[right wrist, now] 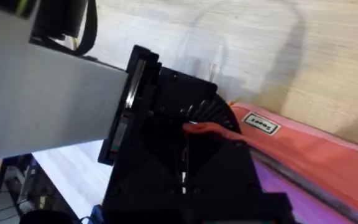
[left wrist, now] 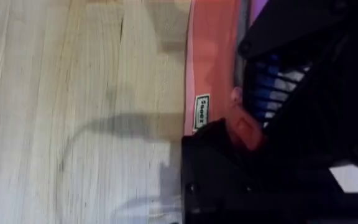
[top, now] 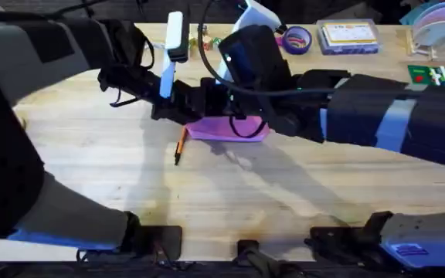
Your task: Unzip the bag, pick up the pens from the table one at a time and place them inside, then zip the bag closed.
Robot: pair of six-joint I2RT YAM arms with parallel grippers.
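- Pink bag [top: 226, 130] held up on edge on the table [top: 230, 193], near its middle, mostly covered by both arms meeting over it.
- Bag's inside hidden by the grippers; contents impossible to tell.
- One orange pen [top: 180, 145] with a dark tip on the wood just beside the bag's left end, outside it, lying nearly straight toward the camera.
- Left gripper [top: 178, 104] down at the bag's left end; in the left wrist view, pressed against the bag's edge [left wrist: 211, 68] next to a small white label [left wrist: 201, 112], with a fold of pink fabric [left wrist: 246, 129] bunched at the black fingers; fully clamped or not, cannot tell.
- Right gripper [top: 246, 116] above the table at the bag's left end; in the right wrist view, bag [right wrist: 309, 149] and label [right wrist: 259, 123] close by, jaws shut.
- Clear box [top: 349, 36] of flat items and a roll of purple tape [top: 297, 38] at the table's far edge, well apart from the bag.
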